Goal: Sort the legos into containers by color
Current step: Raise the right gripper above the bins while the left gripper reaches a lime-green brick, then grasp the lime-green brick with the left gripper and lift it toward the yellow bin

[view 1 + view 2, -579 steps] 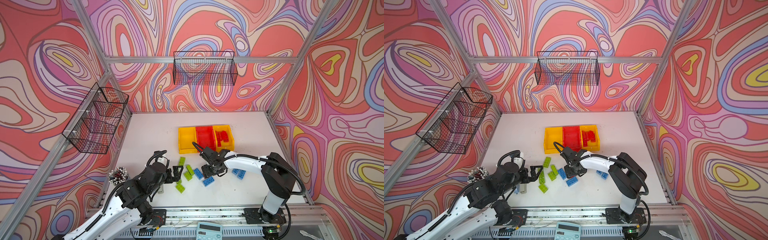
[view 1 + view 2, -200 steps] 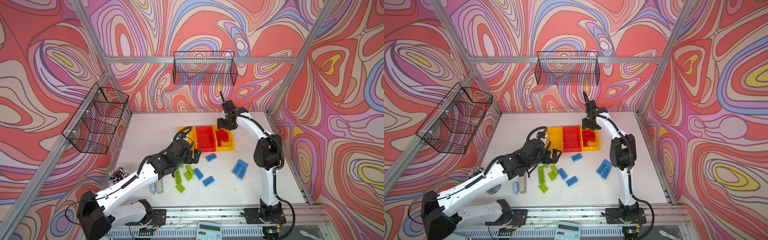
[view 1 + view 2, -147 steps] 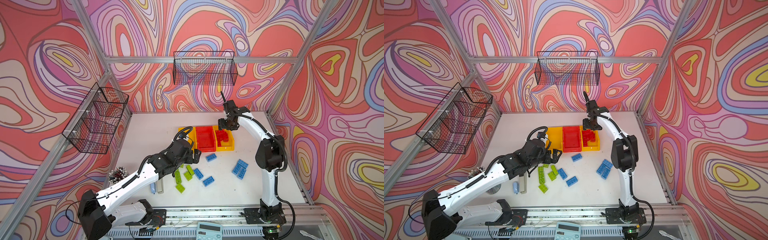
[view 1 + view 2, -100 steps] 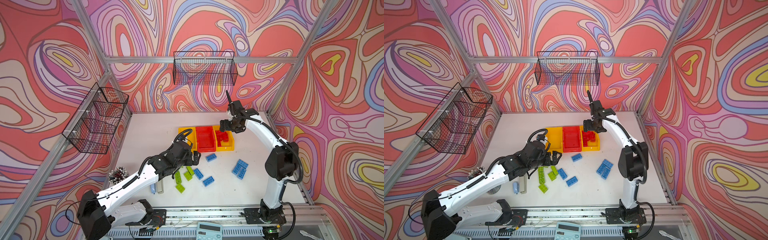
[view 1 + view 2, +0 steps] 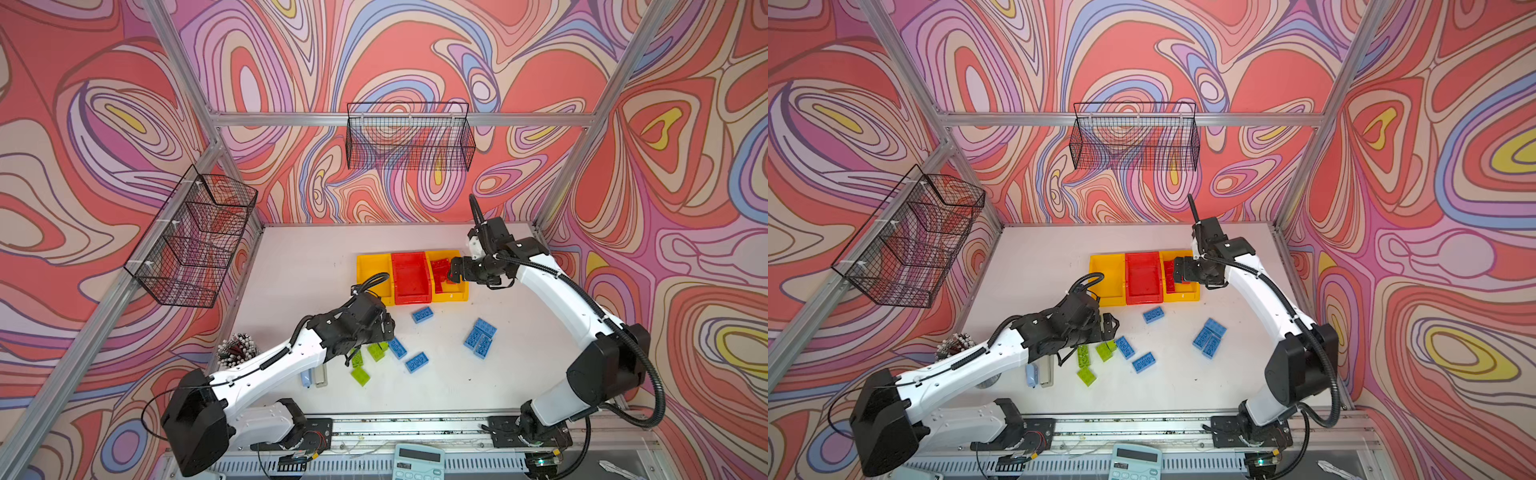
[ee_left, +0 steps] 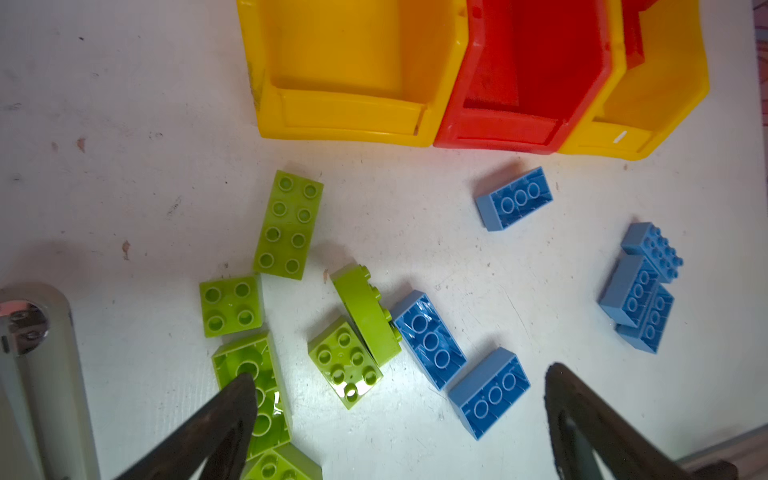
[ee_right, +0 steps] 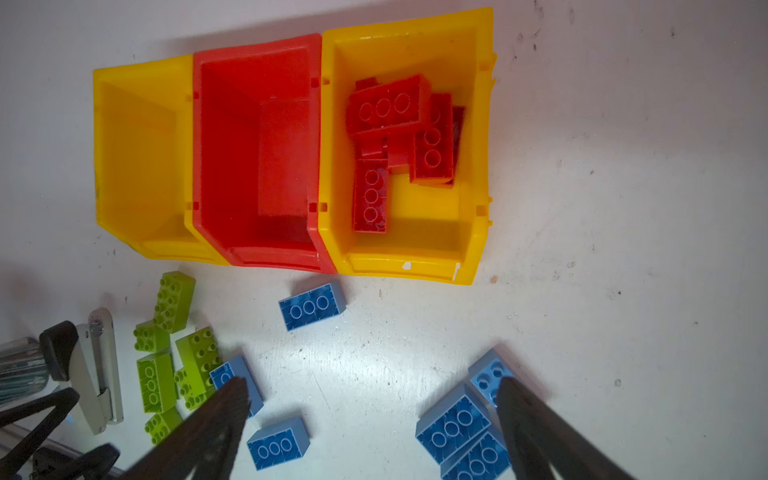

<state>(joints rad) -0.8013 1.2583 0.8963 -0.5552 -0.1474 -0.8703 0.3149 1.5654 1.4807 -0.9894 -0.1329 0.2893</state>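
The right end effector (image 5: pixel 452 272), jaws spread and empty, hovers over the yellow bin (image 5: pixel 451 296) holding red legos (image 7: pixel 388 108). The left end effector (image 6: pixel 399 378), also spread, hangs above green legos (image 6: pixel 289 224) and blue legos (image 6: pixel 430 338) on the tabletop (image 5: pixel 519 353).

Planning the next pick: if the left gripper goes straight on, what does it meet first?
The left gripper, open, would probably meet the square green brick first, or the blue brick beside it; depth is unclear.

Swirling red, pink and lilac walls (image 5: pixel 415 50) enclose a scuffed white worktop (image 5: pixel 307 257). Aluminium posts (image 5: pixel 561 183) frame the corners. Black wire baskets (image 5: pixel 409 137) hang on two walls.
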